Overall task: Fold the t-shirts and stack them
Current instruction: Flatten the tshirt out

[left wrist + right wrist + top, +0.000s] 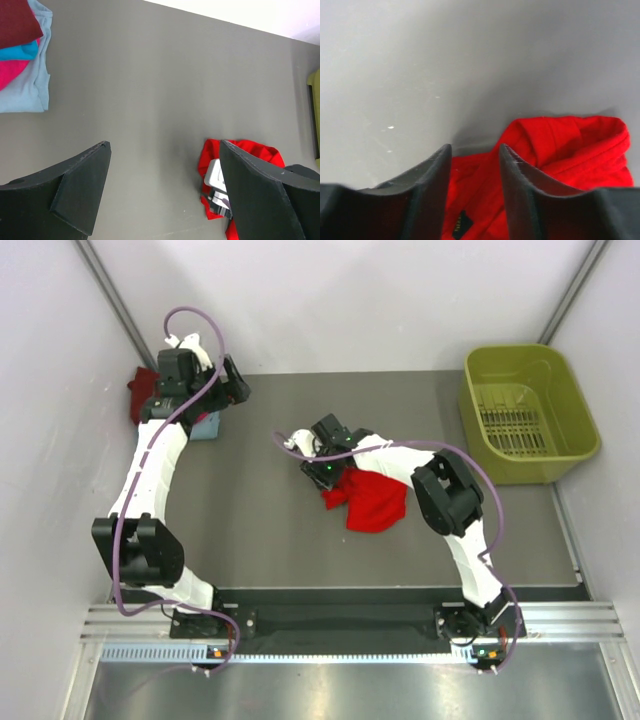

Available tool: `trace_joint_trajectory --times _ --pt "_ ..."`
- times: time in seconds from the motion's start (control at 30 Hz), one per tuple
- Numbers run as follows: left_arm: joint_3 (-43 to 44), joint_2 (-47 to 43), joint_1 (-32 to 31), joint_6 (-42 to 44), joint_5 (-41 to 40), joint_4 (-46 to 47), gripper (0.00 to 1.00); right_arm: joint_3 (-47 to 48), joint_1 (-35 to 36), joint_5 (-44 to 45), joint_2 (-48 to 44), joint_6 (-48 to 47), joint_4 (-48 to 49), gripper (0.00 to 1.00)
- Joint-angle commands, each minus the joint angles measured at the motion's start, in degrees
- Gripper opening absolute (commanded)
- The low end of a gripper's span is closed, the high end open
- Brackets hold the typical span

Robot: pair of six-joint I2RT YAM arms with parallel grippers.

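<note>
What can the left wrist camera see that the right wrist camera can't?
Only the left wrist view shows the stack of folded t-shirts, maroon on top, then teal, pink and pale blue. It also shows a sliver of the green basket and the left gripper, wide open. Only the right wrist view shows the right gripper up close, parted over the cloth, and a small dark label on it. Both show the red t-shirt and the grey table.

A matte dark-grey table top (270,530) is boxed in by plain white walls (340,300) on the left, back and right, with aluminium posts (110,290) in the far corners. A slotted metal rail (350,618) runs along the near edge. The light is soft and even.
</note>
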Motion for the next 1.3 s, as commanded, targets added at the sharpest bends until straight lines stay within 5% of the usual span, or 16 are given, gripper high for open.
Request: trace_joint_trajectory --times 0.0,0.03,0.17,0.73,1.03,1.1,1.13,1.2,1.27 --pt "-0.4 -2.8 0.4 -0.7 1.1 2.4 0.93 1.1 -0.1 3.8 0.9 -0.6 1.8 0.37" --pt "-0.6 -2.9 0.4 -0.8 1.2 2.5 0.93 1.2 -0.1 4.4 1.1 -0.7 2.0 0.23" --pt "-1.2 -3.1 0.4 -1.1 2.0 2.7 0.93 1.5 -0.2 7.0 1.0 -0.5 3.0 0.00" --pt "-3.2 -1.6 0.4 -1.4 4.0 4.0 0.89 14.3 -4.5 11.0 -15.2 -2.0 4.0 0.00" --pt "-4.8 -1.0 0.4 -1.5 4.8 4.0 0.88 29.0 -4.9 10.7 -19.3 -3.3 4.1 0.00" --pt "-4.6 -0.8 0.4 -2.3 5.3 4.3 0.88 28.8 -4.8 11.5 -19.3 -2.7 2.6 0.29" --pt "-4.5 -0.7 0.4 -2.6 5.8 4.6 0.88 27.0 -4.8 11.3 -19.6 -2.6 2.2 0.62" --pt "-4.4 -0.8 0.4 -2.9 6.2 4.8 0.88 18.7 -4.8 10.5 -20.2 -0.6 1.1 0.82" --pt "-4.3 -0.9 0.4 -3.0 6.3 5.0 0.88 12.8 -4.8 8.9 -19.1 2.2 0.1 0.82"
